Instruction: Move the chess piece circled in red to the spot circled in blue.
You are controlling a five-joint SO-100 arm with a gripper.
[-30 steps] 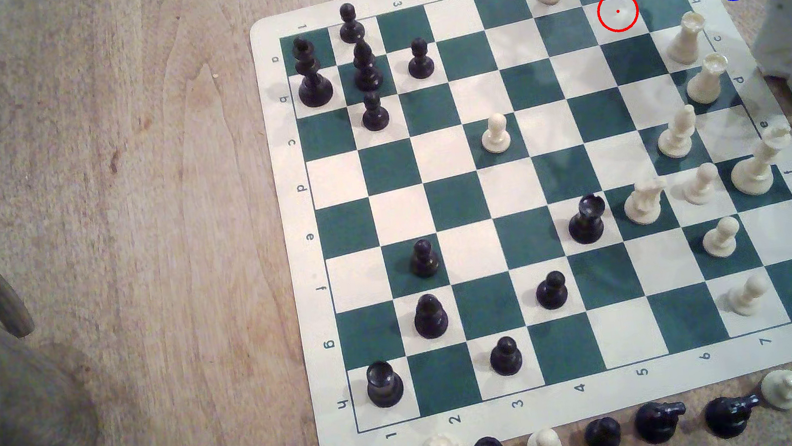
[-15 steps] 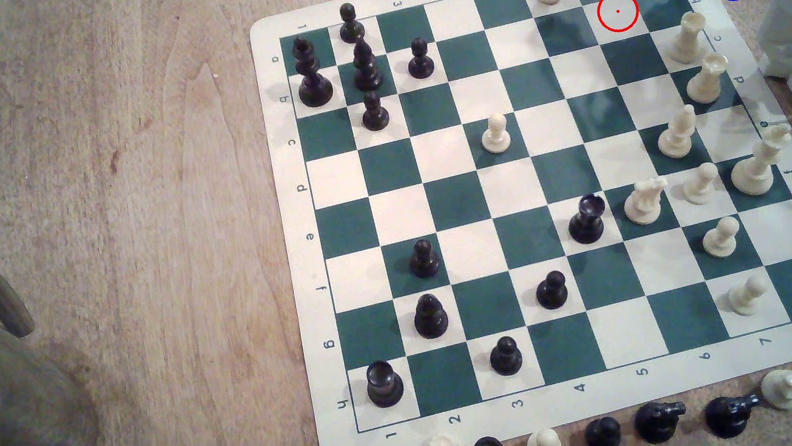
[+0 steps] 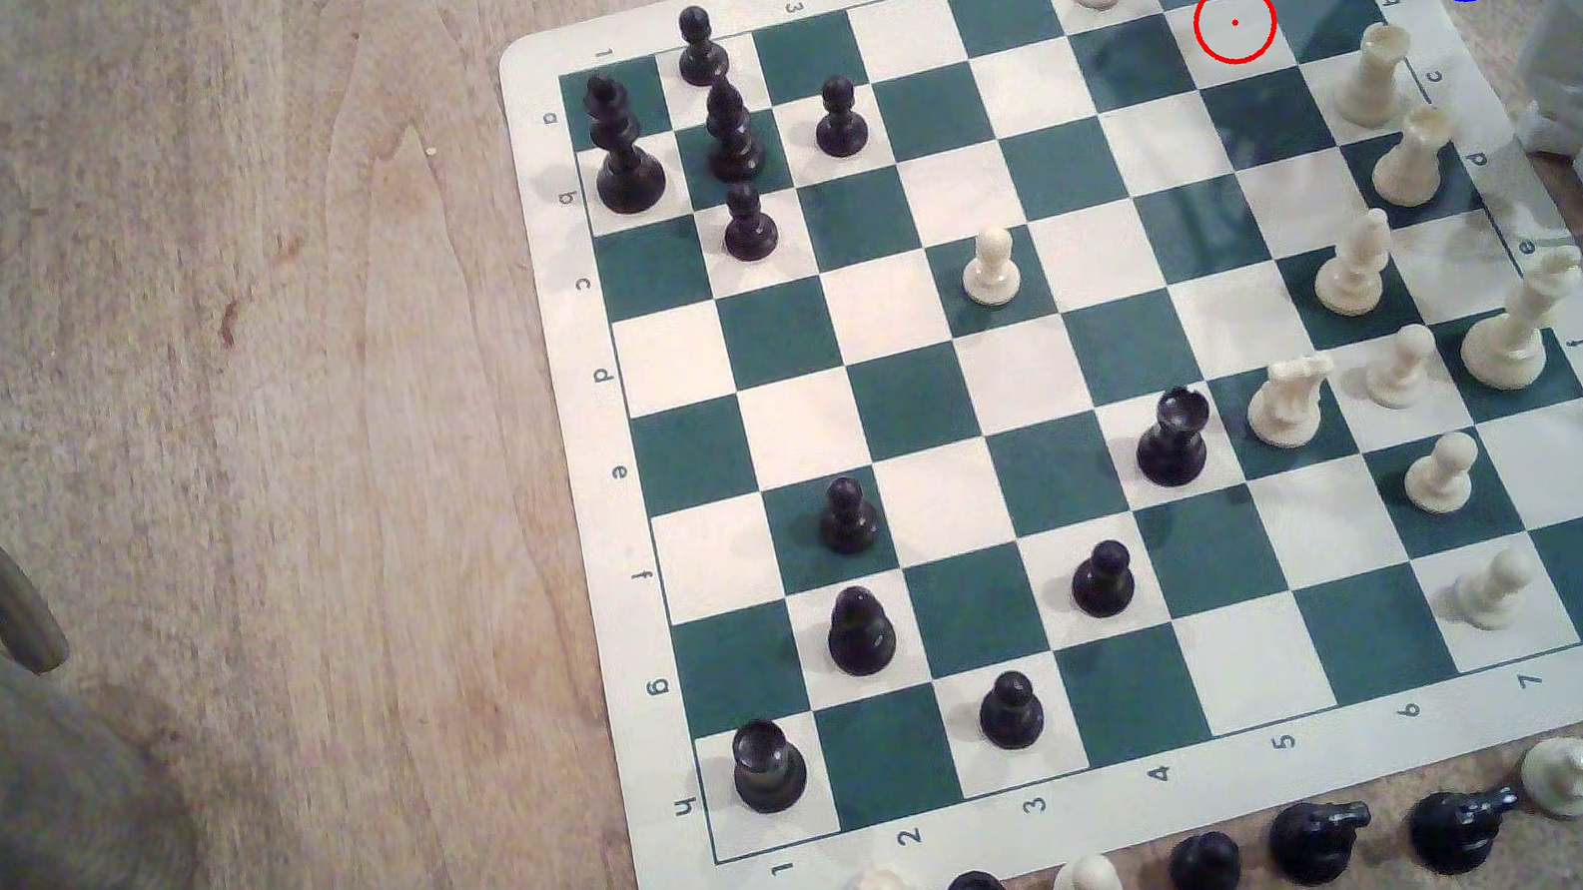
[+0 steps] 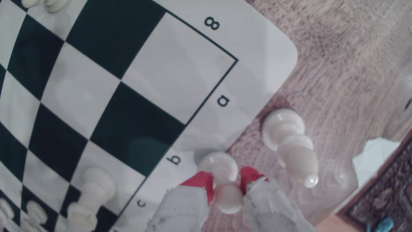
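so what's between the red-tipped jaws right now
The cream pawn: in the wrist view the jaws clamp its neck, its base over the mat's edge and the wood beside a standing cream piece.

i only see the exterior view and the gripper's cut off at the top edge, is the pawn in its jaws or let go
Observer: Held. In the wrist view the gripper is shut on the cream pawn, with the red fingertips on either side of its neck.
Operator: is the base off the mat
Observer: Not fully. The base sits over the edge of the mat beside the letter b, partly over the wooden table. I cannot tell whether it touches down.
Operator: anything close by out there
Observer: A cream bishop stands on the wood just beyond the pawn, apart from it.
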